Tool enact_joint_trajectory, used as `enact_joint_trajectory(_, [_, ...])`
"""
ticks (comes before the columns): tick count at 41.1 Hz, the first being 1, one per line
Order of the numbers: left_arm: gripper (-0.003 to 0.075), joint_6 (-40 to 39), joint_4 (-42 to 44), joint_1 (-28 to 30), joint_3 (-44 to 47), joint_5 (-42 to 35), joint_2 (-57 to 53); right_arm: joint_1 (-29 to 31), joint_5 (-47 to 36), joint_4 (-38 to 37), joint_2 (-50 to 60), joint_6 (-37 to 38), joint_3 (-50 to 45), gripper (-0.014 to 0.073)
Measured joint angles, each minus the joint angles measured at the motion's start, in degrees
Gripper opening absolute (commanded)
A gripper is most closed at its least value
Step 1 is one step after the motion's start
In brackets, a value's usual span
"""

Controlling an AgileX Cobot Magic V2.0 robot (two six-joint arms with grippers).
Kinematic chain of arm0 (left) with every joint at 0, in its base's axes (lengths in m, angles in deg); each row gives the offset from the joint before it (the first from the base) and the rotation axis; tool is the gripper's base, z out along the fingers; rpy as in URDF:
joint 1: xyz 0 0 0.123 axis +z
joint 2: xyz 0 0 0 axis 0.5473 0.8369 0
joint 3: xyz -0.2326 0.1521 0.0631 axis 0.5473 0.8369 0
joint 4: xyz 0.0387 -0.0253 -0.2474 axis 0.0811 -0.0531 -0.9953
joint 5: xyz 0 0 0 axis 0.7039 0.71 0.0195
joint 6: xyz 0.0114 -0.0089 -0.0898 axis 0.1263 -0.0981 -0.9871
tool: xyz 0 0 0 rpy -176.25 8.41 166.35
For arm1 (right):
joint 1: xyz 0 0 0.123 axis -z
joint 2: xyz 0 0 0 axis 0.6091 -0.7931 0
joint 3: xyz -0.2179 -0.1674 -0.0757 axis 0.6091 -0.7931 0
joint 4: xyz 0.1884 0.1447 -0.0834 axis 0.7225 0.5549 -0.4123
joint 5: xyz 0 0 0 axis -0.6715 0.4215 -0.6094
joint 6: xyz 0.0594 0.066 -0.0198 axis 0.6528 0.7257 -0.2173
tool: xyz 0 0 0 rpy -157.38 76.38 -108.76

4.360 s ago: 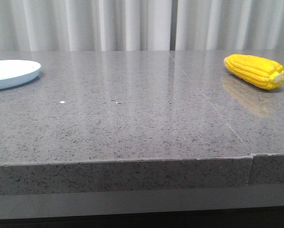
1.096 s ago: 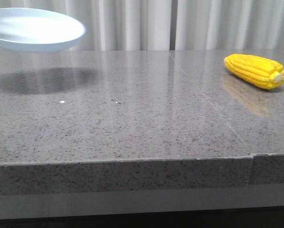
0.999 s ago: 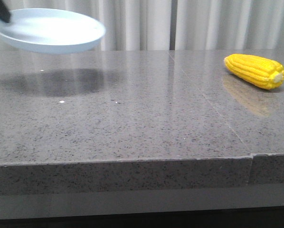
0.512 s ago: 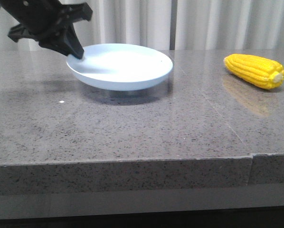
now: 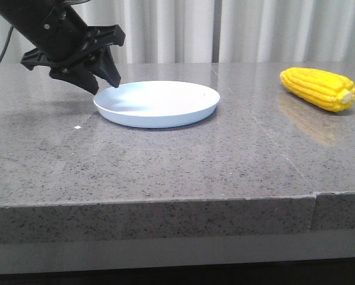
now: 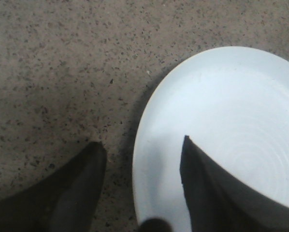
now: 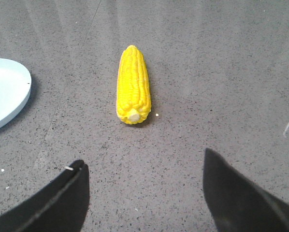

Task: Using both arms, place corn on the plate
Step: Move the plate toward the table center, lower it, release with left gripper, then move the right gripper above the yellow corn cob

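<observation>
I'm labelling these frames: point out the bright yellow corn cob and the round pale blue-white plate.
bright yellow corn cob [image 5: 317,88]: front view, middle of the kernel rows.
round pale blue-white plate [image 5: 192,116]: front view, near outer rim wall.

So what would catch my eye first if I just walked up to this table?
Probably the bright yellow corn, lying alone on the grey table at the right. Next, the pale blue plate near the middle, flat on the table. The black left gripper is open at the plate's left rim, one finger over the plate and one outside.
</observation>
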Motion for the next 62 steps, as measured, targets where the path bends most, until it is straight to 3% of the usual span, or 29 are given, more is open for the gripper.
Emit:
enact_joint_trajectory(10, [0.0417, 0.0, 4.1, -0.4, 0.0, 2.2, -7.0, 0.0, 0.0, 0.0, 0.0, 0.0, 0.0, 0.0526])
enact_joint_trajectory(16, [0.0416, 0.0, 10.1, -4.0, 1.2, 4.7, -13.5, 0.0, 0.0, 0.0, 0.0, 0.0, 0.0, 0.0526])
enact_joint_trajectory(30, [0.0397, 0.0, 17.9, -14.3, 16.0, 6.7, -33.3, 0.0, 0.0, 0.0, 0.0, 0.0, 0.0, 0.0526])
enact_joint_trajectory(38, [0.0397, -2.6, 19.5, -13.6, 25.3, 7.0, -46.1, 0.0, 0.0, 0.0, 0.0, 0.0, 0.0, 0.0526])
enact_joint_trajectory(47, [0.0397, -5.7, 23.1, -9.0, 30.8, 10.4, -58.2, 0.0, 2.6, 0.0, -1.3, 0.0, 1.5, 0.0534])
enact_joint_trajectory(54, [0.0397, -5.9, 23.6, -6.1, 31.0, 11.6, -62.2, 0.0, 8.6, 0.0, -6.7, 0.0, 7.2, 0.0601])
enact_joint_trajectory(62, [0.0397, -6.0, 23.6, -5.8, 31.0, 11.6, -62.9, 0.0, 15.6, 0.0, -16.6, 0.0, 16.0, 0.0603])
